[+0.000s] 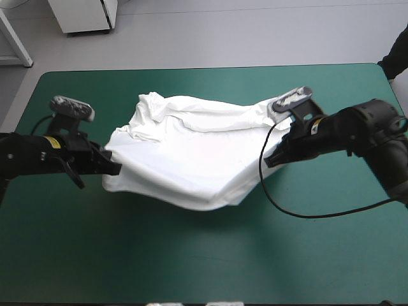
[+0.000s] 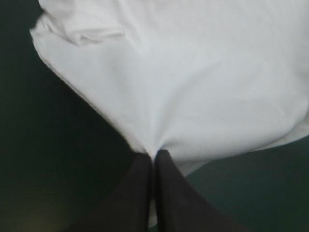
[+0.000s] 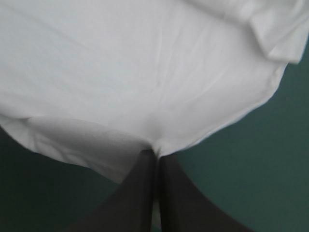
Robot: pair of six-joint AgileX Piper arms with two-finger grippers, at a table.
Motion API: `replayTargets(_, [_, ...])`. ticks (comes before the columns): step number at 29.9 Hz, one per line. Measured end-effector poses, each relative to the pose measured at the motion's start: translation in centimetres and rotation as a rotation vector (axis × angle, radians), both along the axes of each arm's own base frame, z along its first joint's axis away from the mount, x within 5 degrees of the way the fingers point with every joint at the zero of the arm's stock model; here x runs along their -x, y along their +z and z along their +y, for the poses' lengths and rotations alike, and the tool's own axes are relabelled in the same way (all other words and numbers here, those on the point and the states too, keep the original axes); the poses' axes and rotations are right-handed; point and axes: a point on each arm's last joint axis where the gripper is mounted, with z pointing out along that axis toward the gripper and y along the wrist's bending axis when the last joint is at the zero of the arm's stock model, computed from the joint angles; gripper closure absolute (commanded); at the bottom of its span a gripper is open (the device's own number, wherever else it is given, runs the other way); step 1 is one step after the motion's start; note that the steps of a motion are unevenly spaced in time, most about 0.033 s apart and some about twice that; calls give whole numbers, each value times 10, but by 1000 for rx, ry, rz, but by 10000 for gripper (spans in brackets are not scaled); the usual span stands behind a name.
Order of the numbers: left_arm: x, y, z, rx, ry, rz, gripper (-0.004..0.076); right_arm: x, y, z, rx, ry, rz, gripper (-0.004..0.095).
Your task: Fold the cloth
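Sagging over the middle of the teal-green table cover [image 1: 191, 261], the white short-sleeved T-shirt [image 1: 191, 153] is being pinched at opposite edges by the left black-fingered gripper [image 1: 116, 169] and the right gripper [image 1: 269, 160], both clamped nearly closed on it. Being light and limp, it is being judged best held at its hems.

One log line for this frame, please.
phase: two-arm grasp | left gripper: shut on T-shirt | right gripper: shut on T-shirt | T-shirt: white, stretched between both grippers over teal-green table
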Motion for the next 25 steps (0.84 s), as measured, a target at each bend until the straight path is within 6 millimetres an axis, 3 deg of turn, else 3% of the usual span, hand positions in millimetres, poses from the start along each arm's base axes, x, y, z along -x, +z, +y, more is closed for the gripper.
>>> replayTargets(8, [37,117,6,92,-8,-462,733,32,122,-20,-106,-28,-427,925])
replayTargets(15, [54,188,11,144,6,-907,733,70,204,-43,-238,-97,-889,925])
replayTargets(20, [41,217,12,203,56,-1146,733,83,234,-53,-294,-144,-1156,925])
replayTargets(25, [6,223,9,211,88,-1250,733,73,246,-52,-287,-175,-1333,925])
